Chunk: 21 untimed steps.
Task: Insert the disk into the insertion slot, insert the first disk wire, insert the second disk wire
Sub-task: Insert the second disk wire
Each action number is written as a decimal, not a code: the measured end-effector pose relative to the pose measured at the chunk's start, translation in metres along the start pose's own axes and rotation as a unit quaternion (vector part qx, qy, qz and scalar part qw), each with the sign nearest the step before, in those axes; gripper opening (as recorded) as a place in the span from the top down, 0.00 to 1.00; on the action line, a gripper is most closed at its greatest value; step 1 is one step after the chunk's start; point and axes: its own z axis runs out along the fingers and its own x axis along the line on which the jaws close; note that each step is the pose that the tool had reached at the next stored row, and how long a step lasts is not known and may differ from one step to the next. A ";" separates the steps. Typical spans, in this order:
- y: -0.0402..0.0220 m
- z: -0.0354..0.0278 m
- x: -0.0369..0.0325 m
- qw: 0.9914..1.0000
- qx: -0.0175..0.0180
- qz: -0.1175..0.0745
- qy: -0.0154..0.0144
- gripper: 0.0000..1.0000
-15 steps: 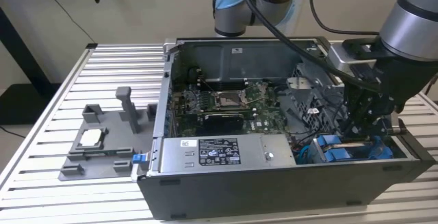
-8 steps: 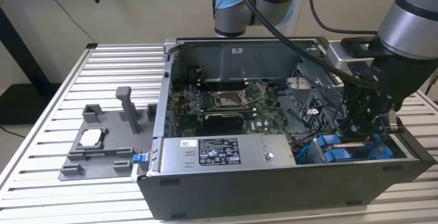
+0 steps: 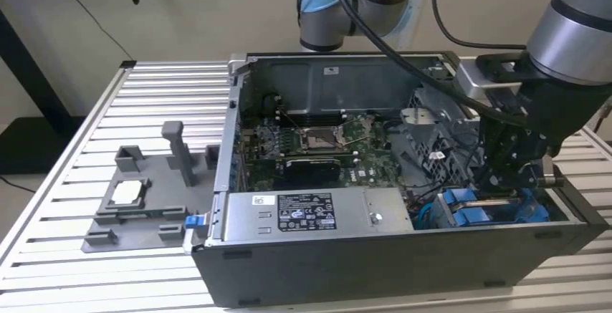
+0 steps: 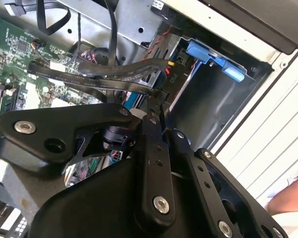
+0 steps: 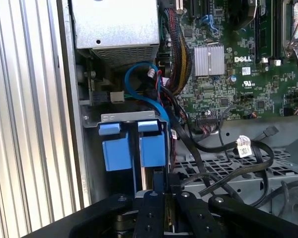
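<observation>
Hovering black metal gripper above the blue-plastic, grey-steel rectangular insertion slot.

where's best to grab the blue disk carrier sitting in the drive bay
Probably by its two blue tabs, the parts that stand proud of the grey bay; the rest looks sunk inside. Come straight in from the open side of the case, keeping off the blue cable looping just beyond.

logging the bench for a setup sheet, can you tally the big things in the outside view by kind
slatted table: 1
open computer case: 1
grey fixture plate: 1
robot arm: 1
tool: 1
total: 5
</observation>
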 end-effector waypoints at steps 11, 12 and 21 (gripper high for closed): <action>0.0000 0.0039 0.0016 1.000 0.000 0.000 0.002 0.84; 0.0000 0.0038 0.0017 1.000 0.000 0.000 0.002 0.84; -0.0003 -0.0028 0.0021 1.000 -0.003 0.000 0.002 0.76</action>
